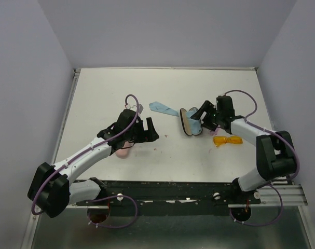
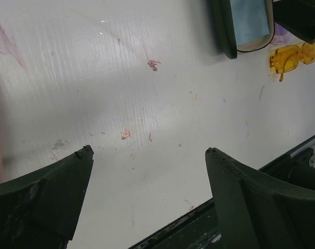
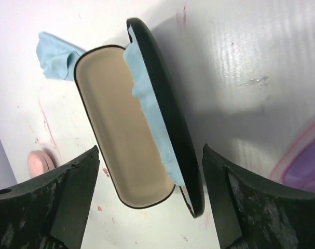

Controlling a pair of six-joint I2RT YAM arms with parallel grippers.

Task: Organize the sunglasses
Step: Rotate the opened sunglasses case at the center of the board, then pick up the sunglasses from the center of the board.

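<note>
Sunglasses (image 1: pixel 227 140), the orange pair, lie on the counter (image 1: pixel 173 161) just beside the right arm, nearer its base than the right fingers (image 3: pixel 69 197), which stand open and empty over the open black case (image 3: pixel 126 150). Their long axis runs left-right. The left fingers (image 2: pixel 43 192), also open and empty, are farther off.

Purple sunglasses (image 3: pixel 307 166) are partly hidden by the right gripper; left arm (image 1: pixel 90 150) half covers the pink case (image 1: pixel 121 151).

Bright overhead light; soft shadows; mild glare; sharp focus.

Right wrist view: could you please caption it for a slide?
Open jaws above open black case, blue cloth inside.
</note>
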